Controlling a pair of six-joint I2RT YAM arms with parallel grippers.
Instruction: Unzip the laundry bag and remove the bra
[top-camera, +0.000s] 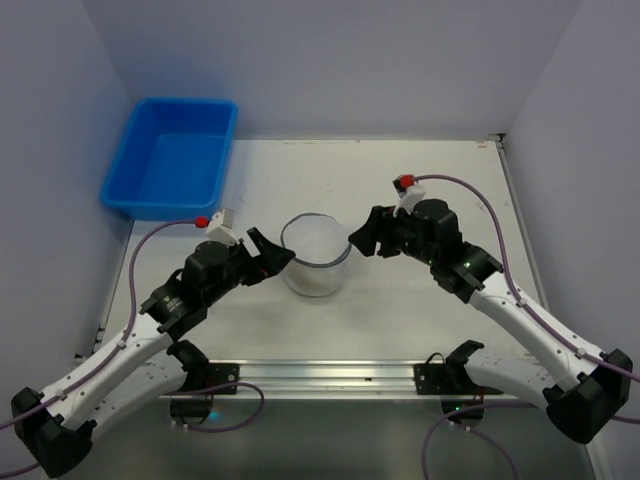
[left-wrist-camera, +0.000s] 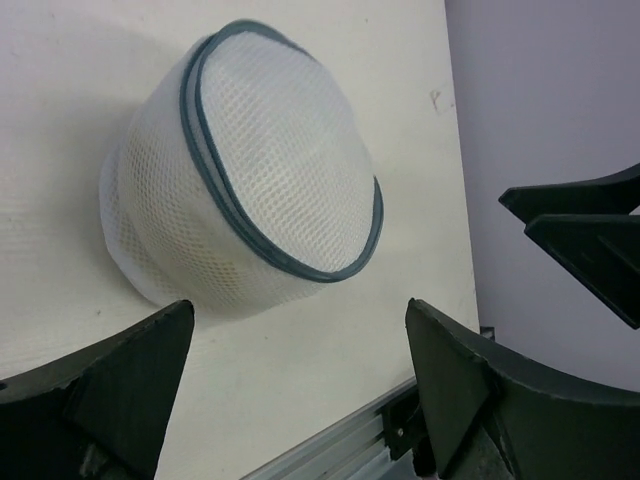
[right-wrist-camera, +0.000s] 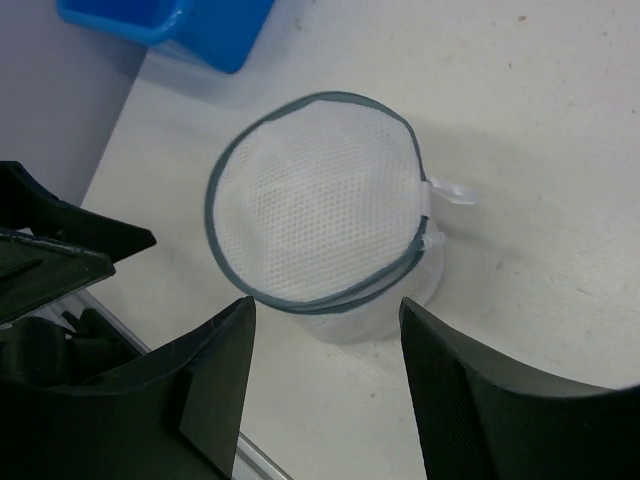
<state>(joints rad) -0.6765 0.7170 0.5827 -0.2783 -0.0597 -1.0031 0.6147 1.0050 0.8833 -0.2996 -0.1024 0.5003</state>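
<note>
Laundry bag (top-camera: 316, 258) stands near the middle of the table (top-camera: 400, 180), its dark zip (right-wrist-camera: 209, 200) ringing the round flap. The left gripper (top-camera: 275, 252) sits just beside it on the left, jaws spread wide and holding nothing. The right gripper (top-camera: 360, 240) is just beside it on the right, jaws also apart and empty. A blue tub (top-camera: 170, 165) occupies the far left corner.
</note>
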